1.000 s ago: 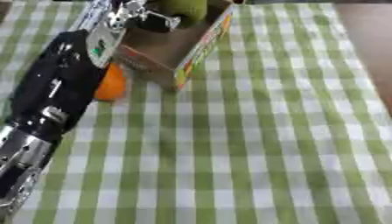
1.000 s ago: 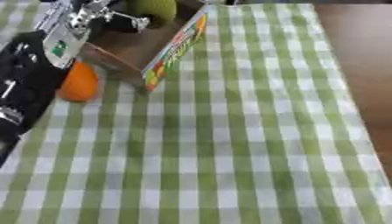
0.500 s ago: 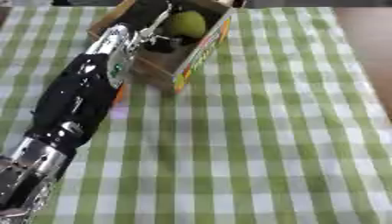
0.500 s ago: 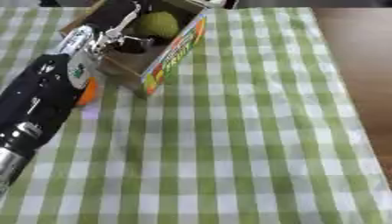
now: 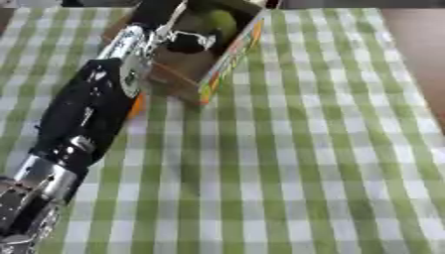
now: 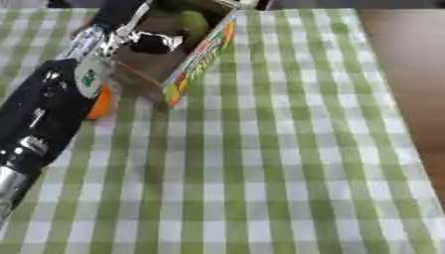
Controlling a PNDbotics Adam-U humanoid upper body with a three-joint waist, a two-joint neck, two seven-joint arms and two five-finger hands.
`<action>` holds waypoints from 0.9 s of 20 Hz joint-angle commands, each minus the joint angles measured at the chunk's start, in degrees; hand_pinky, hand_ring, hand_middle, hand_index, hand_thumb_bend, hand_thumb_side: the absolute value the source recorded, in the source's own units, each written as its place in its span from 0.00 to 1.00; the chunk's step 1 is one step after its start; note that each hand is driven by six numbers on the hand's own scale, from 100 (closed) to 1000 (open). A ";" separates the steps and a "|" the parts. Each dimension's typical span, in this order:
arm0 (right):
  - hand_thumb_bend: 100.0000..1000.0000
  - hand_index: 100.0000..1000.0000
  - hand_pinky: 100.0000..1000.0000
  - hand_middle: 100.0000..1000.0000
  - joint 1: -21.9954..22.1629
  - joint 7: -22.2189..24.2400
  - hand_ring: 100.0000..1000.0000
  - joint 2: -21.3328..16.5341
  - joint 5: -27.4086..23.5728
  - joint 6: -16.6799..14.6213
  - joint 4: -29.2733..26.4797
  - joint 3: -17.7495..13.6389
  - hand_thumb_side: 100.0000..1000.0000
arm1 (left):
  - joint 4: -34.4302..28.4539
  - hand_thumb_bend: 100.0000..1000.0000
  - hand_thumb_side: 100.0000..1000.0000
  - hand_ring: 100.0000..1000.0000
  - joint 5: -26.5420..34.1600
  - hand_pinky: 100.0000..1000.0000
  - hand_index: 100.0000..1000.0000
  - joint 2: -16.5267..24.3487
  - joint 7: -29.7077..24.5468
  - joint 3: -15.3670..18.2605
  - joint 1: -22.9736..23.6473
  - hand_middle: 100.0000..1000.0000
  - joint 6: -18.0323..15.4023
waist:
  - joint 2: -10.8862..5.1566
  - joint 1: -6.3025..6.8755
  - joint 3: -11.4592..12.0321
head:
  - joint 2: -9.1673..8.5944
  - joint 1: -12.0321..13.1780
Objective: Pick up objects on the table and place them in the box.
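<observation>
At upper left, the black-and-silver left hand [image 6: 143,39], finger state indiscernible, reaches over the open cardboard box [image 6: 195,62]; the round orange fruit [image 6: 102,103] lies below-left, beside its forearm.

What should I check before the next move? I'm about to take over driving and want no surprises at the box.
1. Left hand located: ok, over the open box.
2. Left hand's fingers open or shut: cannot tell.
3. Something held in the hand: cannot tell.
4. Box upright and open: ok, a green fruit lies inside.
5. Items left outside: not ok, an orange object sits beside the box, partly behind the arm.
6. Right hand: cannot tell, not in view.
</observation>
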 commanded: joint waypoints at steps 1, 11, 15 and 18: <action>0.00 0.86 0.79 0.52 -0.23 0.08 0.75 -1.16 -0.55 -0.06 -0.91 -0.56 0.47 | -2.82 0.38 0.35 0.78 2.46 0.80 0.93 2.42 -0.54 0.47 -0.67 0.78 0.33 | -1.89 0.07 0.14 | 0.03 -0.09; 0.00 0.86 0.79 0.52 1.43 -0.56 0.75 -2.89 0.15 0.14 -0.91 -1.00 0.47 | -23.46 0.32 0.30 0.72 12.02 0.75 0.85 13.01 -9.69 -2.48 6.61 0.70 -0.05 | -2.65 1.07 2.35 | 1.60 -2.97; 0.00 0.86 0.79 0.52 1.85 -0.84 0.75 -3.31 0.45 0.17 -0.91 -1.02 0.47 | -31.12 0.29 0.35 0.70 14.96 0.73 0.85 17.73 -15.68 -3.50 10.76 0.68 -0.74 | -2.78 1.09 3.07 | 2.11 -3.78; 0.00 0.86 0.79 0.52 2.08 -0.97 0.74 -3.46 0.58 0.20 -0.91 -1.00 0.47 | -33.99 0.27 0.37 0.69 18.67 0.72 0.84 19.73 -19.98 -4.16 12.41 0.67 -0.15 | -2.94 1.04 3.48 | 2.43 -4.02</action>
